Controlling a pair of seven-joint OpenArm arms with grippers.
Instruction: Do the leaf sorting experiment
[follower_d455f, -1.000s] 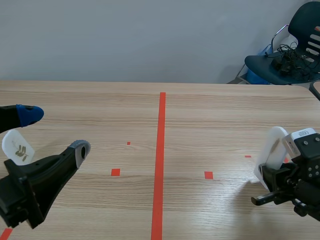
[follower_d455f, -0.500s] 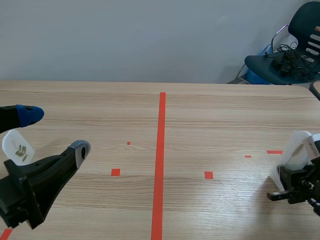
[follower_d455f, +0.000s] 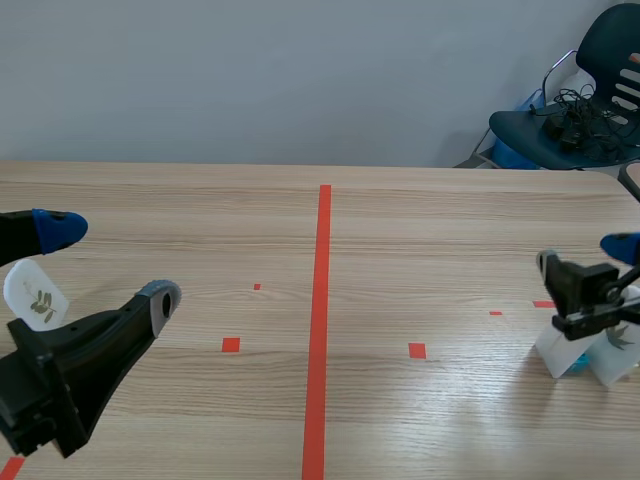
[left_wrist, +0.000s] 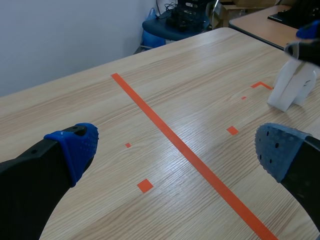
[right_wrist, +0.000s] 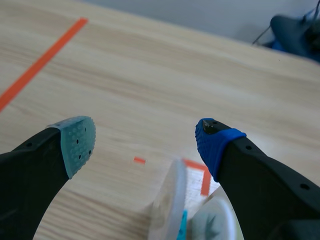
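White folded card stand bearing a green leaf print (right_wrist: 172, 202) stood on the pale wooden surface (follower_d455f: 420, 230), at the surface's right side beside an orange-red corner mark. The right tool (right_wrist: 145, 142) hung directly above it with its fingers spread wide and nothing between them. In the right wrist view the stand sat below the gap, closer to the blue-padded finger than to the grey-green one. Its panels were seen edge-on and ran away from the wrist, so the closing line of the fingers probably crossed the panel faces. A straight descent with a slight shift toward the blue pad therefore appeared to be what a grasp would need. The left tool (left_wrist: 177, 149), likewise spread and empty, lay well apart across the long orange-red tape line (follower_d455f: 320, 320), so the right arm was clearly the nearer. A second white tag printed with a leaf (follower_d455f: 35, 297) showed just beside the left tool in the scene view; its exact footing could not be told.
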